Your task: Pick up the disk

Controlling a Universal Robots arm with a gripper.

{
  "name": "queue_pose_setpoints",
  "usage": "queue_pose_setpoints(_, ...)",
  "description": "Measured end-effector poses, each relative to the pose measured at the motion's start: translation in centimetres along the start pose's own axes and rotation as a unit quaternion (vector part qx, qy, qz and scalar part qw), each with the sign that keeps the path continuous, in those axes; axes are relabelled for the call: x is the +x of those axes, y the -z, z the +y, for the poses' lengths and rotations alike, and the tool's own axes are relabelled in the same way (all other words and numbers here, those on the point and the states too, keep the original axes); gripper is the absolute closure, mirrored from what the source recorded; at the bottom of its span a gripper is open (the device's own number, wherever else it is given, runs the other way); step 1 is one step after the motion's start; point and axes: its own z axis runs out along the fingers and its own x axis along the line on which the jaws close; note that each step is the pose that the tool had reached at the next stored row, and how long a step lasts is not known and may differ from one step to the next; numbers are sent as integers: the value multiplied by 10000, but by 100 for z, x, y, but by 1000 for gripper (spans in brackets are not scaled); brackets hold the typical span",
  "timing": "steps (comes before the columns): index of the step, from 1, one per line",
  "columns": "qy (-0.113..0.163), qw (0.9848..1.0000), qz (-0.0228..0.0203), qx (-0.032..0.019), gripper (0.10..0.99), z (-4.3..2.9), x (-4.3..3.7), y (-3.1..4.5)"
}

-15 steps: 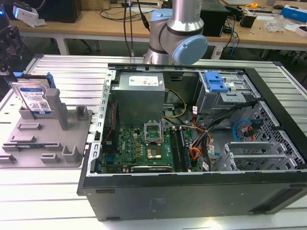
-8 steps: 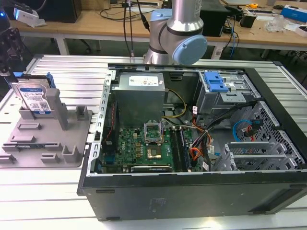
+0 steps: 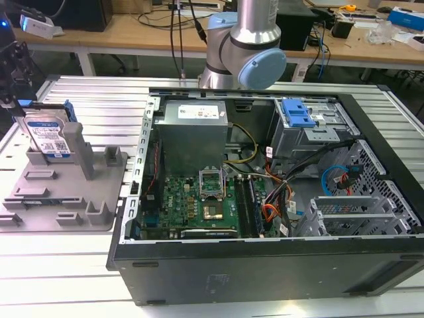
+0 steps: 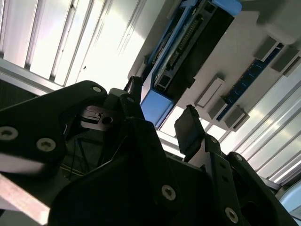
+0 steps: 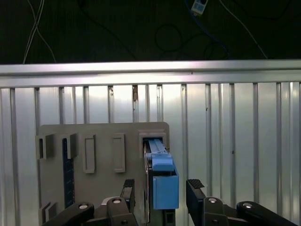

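The disk [image 3: 48, 136] stands on edge in the grey plastic fixture [image 3: 66, 192] at the exterior view's left; it is silver with a white-and-blue label and blue side rails. My gripper [image 3: 12, 86] is a dark shape just beside and above it at the frame's left edge. In both wrist views the gripper [image 5: 161, 187] [image 4: 162, 108] is open. Its two black fingers [image 5: 128, 189] flank the blue rail end of the disk [image 5: 164, 181] [image 4: 188, 52] with gaps on both sides. I see no contact.
An open computer case [image 3: 265, 199] takes up the middle and the exterior view's right, with a blue-topped drive cage [image 3: 298, 116] and a power supply [image 3: 192, 126] inside. Everything rests on a ridged aluminium table [image 3: 79, 271]. Wooden workbenches [image 3: 132, 30] stand behind.
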Motion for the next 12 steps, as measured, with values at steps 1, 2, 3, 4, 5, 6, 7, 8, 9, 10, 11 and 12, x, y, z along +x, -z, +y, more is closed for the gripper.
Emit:
queue_pose_setpoints(1,0,10000,0,0,529,0,0,-7)
queue_pose_setpoints(2,0,10000,0,0,529,0,0,-13)
queue_pose_setpoints(3,0,10000,0,1,529,0,0,-17)
queue_pose_setpoints(4,0,10000,0,0,529,0,0,-25)
queue_pose_setpoints(5,0,10000,0,0,529,0,0,-33)
queue_pose_setpoints(6,0,10000,0,0,529,0,0,-40)
queue_pose_setpoints(7,0,10000,0,0,529,0,0,-53)
queue_pose_setpoints(8,0,10000,0,0,529,0,0,-66)
queue_pose_setpoints(9,0,10000,0,0,529,0,0,-90)
queue_pose_setpoints(10,0,10000,0,0,529,0,0,-101)
queue_pose_setpoints(11,0,10000,0,0,529,1,0,-109)
queue_pose_setpoints(12,0,10000,0,1,529,0,0,-119)
